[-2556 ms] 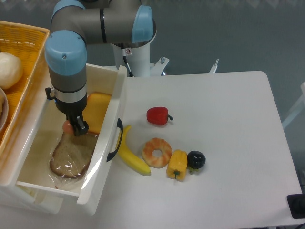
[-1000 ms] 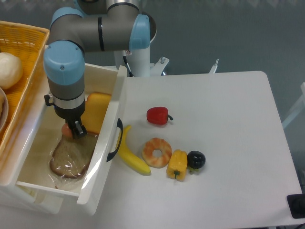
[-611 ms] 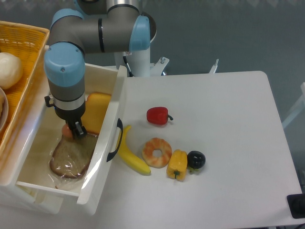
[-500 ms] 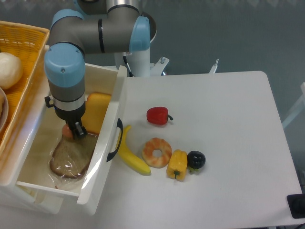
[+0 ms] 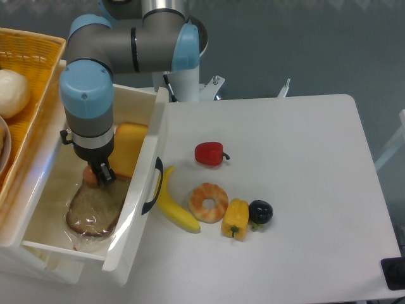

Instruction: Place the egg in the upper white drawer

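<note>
No text, brand or number can be read. A small white sticker with a red mark (image 5: pixel 169 68) sits on the white robot base column, its markings too small to make out.

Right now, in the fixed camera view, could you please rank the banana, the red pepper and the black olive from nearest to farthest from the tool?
1. Banana, just right of the drawer front, nearest the tool.
2. Red pepper, mid-table.
3. Black olive, farthest right.
</note>
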You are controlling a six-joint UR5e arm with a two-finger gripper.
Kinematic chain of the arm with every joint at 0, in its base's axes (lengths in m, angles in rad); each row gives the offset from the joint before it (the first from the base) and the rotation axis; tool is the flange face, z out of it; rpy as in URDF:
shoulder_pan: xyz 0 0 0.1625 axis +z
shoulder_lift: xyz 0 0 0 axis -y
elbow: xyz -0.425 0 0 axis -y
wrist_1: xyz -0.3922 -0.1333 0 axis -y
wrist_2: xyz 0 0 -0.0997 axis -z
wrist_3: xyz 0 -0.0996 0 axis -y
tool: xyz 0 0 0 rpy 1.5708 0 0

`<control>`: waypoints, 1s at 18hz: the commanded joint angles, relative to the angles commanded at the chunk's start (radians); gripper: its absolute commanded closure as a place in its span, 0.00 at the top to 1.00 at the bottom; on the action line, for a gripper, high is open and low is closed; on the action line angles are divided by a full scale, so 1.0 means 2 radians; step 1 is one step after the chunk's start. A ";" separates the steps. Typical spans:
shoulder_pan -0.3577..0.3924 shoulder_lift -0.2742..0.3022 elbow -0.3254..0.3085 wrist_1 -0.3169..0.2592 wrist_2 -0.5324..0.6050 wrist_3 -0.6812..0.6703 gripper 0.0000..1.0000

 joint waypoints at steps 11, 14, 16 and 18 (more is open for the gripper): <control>0.002 0.008 0.003 -0.001 -0.002 0.000 1.00; 0.005 0.013 0.003 -0.002 -0.003 0.000 1.00; 0.007 0.020 0.005 -0.001 -0.005 0.000 1.00; 0.018 0.031 0.005 -0.001 -0.005 0.000 1.00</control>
